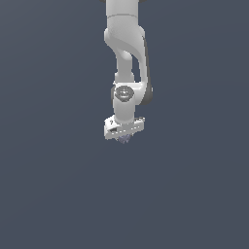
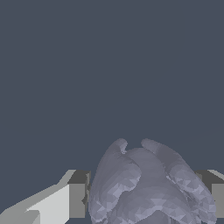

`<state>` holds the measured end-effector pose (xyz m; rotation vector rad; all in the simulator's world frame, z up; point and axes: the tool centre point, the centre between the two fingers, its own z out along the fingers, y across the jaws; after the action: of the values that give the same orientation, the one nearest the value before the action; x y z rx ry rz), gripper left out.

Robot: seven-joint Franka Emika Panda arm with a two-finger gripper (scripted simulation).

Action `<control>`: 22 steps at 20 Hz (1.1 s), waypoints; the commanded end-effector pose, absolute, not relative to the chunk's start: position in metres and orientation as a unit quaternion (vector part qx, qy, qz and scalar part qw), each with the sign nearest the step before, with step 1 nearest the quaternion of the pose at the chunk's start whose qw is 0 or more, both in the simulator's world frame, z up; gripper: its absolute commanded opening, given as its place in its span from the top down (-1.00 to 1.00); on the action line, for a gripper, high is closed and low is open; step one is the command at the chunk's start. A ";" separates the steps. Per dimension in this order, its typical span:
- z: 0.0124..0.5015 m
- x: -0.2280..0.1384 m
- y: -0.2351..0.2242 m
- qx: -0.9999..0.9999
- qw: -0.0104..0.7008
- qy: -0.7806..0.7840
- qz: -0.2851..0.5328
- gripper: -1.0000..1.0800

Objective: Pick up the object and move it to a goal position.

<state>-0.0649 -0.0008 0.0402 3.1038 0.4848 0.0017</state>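
Note:
The object (image 2: 146, 186) is a bumpy greyish-purple lump with a mottled surface. In the wrist view it fills the space between my two fingers (image 2: 78, 199), whose pads press against its sides. In the exterior view only a small purple bit of the object (image 1: 124, 139) peeks out below the white hand. My gripper (image 1: 124, 138) hangs from the white arm near the middle of that view and is shut on the lump. Whether the lump rests on the surface or is lifted off it cannot be told.
A plain dark blue-grey surface (image 1: 58, 185) spreads all around the arm in both views. The white arm (image 1: 125, 58) comes down from the top of the exterior view.

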 end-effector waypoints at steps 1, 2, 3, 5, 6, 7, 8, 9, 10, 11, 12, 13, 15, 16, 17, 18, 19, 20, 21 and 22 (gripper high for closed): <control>0.040 -0.065 -0.001 0.988 0.000 0.154 0.001 1.00; 0.040 -0.065 -0.001 0.988 0.000 0.154 0.001 1.00; 0.041 -0.065 -0.001 0.988 0.000 0.154 0.001 1.00; 0.045 -0.064 -0.002 0.988 0.000 0.154 0.001 1.00; 0.047 -0.063 -0.002 0.988 0.000 0.154 0.001 1.00; 0.050 -0.062 -0.002 0.988 0.000 0.154 0.001 1.00; 0.054 -0.062 -0.002 0.988 0.000 0.154 0.001 1.00; 0.058 -0.061 -0.003 0.988 0.000 0.154 0.001 1.00; 0.063 -0.059 -0.003 0.988 0.000 0.154 0.001 1.00; 0.068 -0.058 -0.003 0.988 0.000 0.154 0.001 1.00; 0.074 -0.057 -0.004 0.988 0.000 0.154 0.001 1.00; 0.080 -0.055 -0.004 0.988 0.000 0.154 0.001 1.00; 0.095 -0.052 -0.005 0.988 0.000 0.154 0.001 1.00; 0.102 -0.050 -0.006 0.988 0.000 0.154 0.001 1.00; 0.111 -0.048 -0.006 0.988 0.000 0.154 0.000 1.00; 0.119 -0.046 -0.006 0.988 0.000 0.154 0.000 1.00; 0.129 -0.043 -0.007 0.988 0.000 0.154 0.000 1.00; 0.139 -0.041 -0.008 0.988 0.000 0.154 0.000 1.00; 0.149 -0.039 -0.008 0.988 0.000 0.154 0.000 1.00; 0.159 -0.036 -0.009 0.988 0.000 0.154 0.000 1.00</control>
<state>-0.0395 -0.0081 0.1434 3.1039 0.4844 0.0011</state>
